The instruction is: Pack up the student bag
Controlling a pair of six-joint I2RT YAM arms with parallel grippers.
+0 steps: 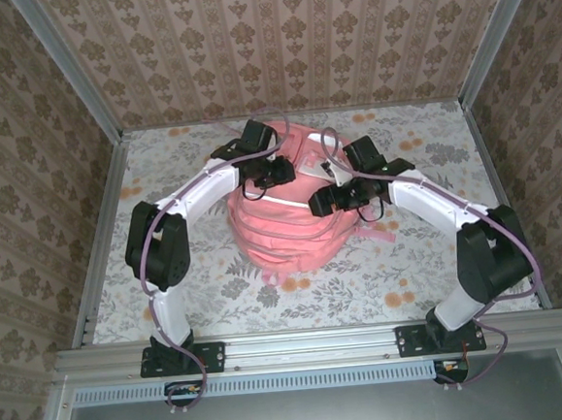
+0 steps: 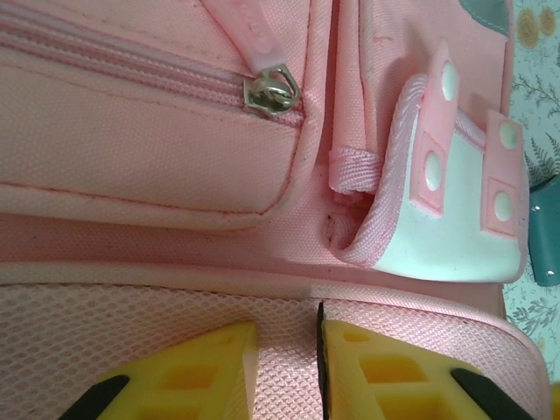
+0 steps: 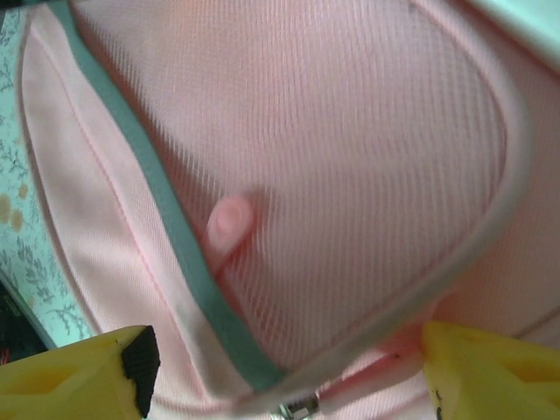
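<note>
The bag (image 1: pixel 288 234) lies in the middle of the table (image 1: pixel 413 277), between both arms. The left gripper (image 2: pixel 287 341) has its fingers close together on the mesh, with a narrow gap; we cannot tell if they pinch the fabric. The right gripper (image 3: pixel 289 350) is wide open over a mesh panel and holds nothing. The pocket zip (image 2: pixel 271 89) is closed, and a teal thing (image 2: pixel 544 229) lies outside, just beside the bag, so we judge the packing is not yet finished
</note>
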